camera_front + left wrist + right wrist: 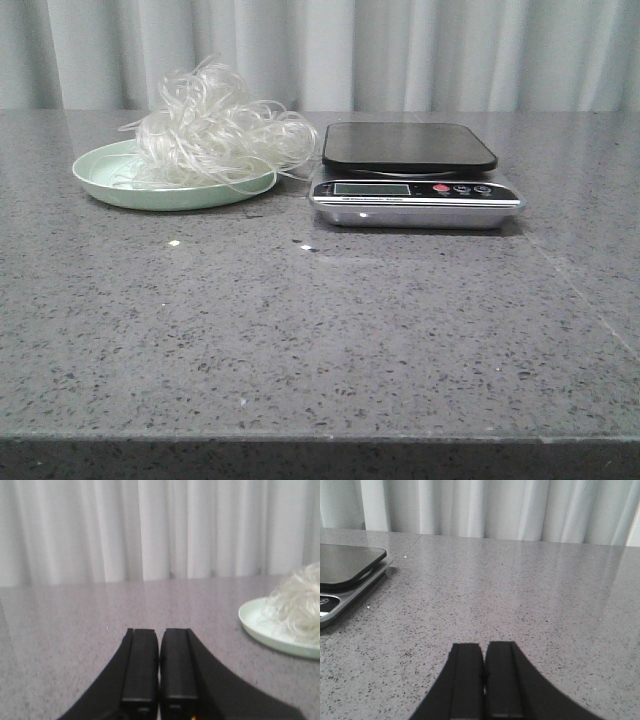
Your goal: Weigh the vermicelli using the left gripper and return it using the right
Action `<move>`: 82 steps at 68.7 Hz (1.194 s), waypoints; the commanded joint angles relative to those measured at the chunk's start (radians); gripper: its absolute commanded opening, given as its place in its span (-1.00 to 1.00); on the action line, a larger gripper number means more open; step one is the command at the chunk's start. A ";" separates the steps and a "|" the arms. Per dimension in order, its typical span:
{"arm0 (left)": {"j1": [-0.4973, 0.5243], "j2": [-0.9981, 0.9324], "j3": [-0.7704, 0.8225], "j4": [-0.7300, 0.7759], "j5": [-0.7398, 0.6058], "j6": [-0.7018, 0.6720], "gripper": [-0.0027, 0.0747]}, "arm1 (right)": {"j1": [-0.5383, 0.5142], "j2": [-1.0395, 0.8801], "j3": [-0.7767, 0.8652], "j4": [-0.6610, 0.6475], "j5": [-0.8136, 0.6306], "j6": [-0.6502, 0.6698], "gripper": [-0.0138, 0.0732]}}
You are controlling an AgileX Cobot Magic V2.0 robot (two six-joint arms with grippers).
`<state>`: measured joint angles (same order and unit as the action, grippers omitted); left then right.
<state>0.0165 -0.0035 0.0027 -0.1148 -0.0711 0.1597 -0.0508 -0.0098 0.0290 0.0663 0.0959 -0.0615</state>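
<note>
Black fingers of your left hand (159, 680) sit pressed together, holding nothing; your right hand (484, 680) likewise. No step has begun, by my judgement. Next, open the left and reach for the vermicelli (215, 135), heaped in the pale green plate (110, 185) beside the bare scale (410, 175) on the grey surface (320, 340).

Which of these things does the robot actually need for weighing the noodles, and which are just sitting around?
Needed: vermicelli, green plate under it, scale, left gripper, right gripper.

Just there: grey table, curtain. No stray clutter visible.
</note>
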 commanded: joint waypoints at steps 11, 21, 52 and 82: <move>0.002 -0.006 -0.103 -0.055 -0.311 -0.006 -0.58 | -0.003 -0.017 -0.009 -0.006 -0.075 -0.005 -0.33; -0.001 0.095 -0.357 0.036 -0.073 -0.006 -0.58 | -0.003 -0.017 -0.009 -0.006 -0.075 -0.005 -0.33; -0.069 0.681 -1.022 -0.059 0.399 -0.006 0.07 | -0.003 -0.017 -0.009 -0.006 -0.076 -0.005 -0.33; -0.277 1.218 -1.435 -0.145 0.675 -0.006 0.40 | -0.003 -0.017 -0.009 -0.006 -0.076 -0.005 -0.33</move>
<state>-0.2058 1.1128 -1.3123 -0.2228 0.5783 0.1597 -0.0508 -0.0098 0.0290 0.0663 0.0959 -0.0615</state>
